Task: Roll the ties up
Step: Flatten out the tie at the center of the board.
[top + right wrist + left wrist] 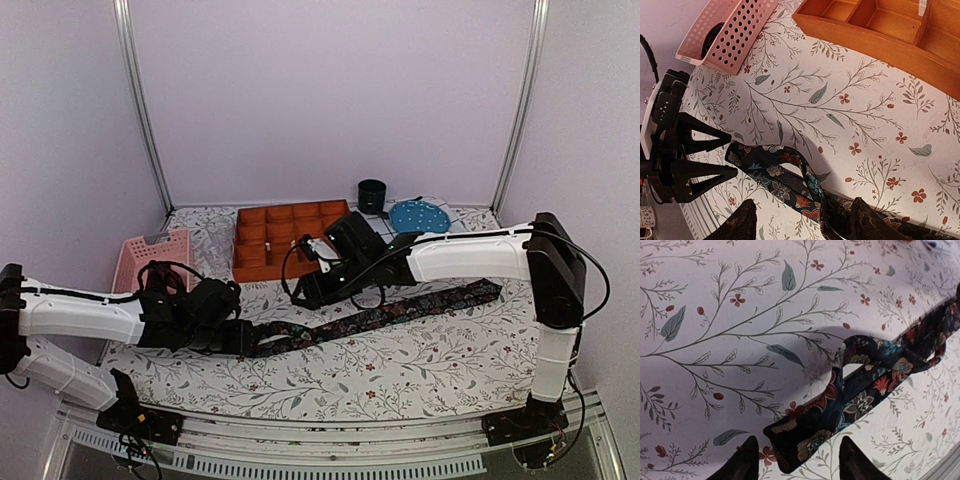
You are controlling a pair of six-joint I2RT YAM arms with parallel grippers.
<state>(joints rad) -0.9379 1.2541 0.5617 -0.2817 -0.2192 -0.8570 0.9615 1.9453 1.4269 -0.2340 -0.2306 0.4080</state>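
Currently, one tie (400, 312) lies flat on the floral tablecloth (400, 375), on the near side of the orange compartment tray (262, 272). It runs from below the tray's left corner to well past its right corner. The end nearer the tray's left side is folded back on itself, forming a flat loop with a narrow gap.

My left gripper (797, 467) sits at that folded end, near-left of the tray. Its fingers (742, 462) are apart, with the tip of the fold lying between them, not clamped.

My right gripper (802, 225) hovers just in front of the tray's near wall, above the tie. Its fingers (737, 222) are likewise spread and hold nothing.

A pink perforated basket (150, 255) stands just left of the tray. A dark cup (372, 195) and a blue dish (420, 215) stand right of the tray's far corner.
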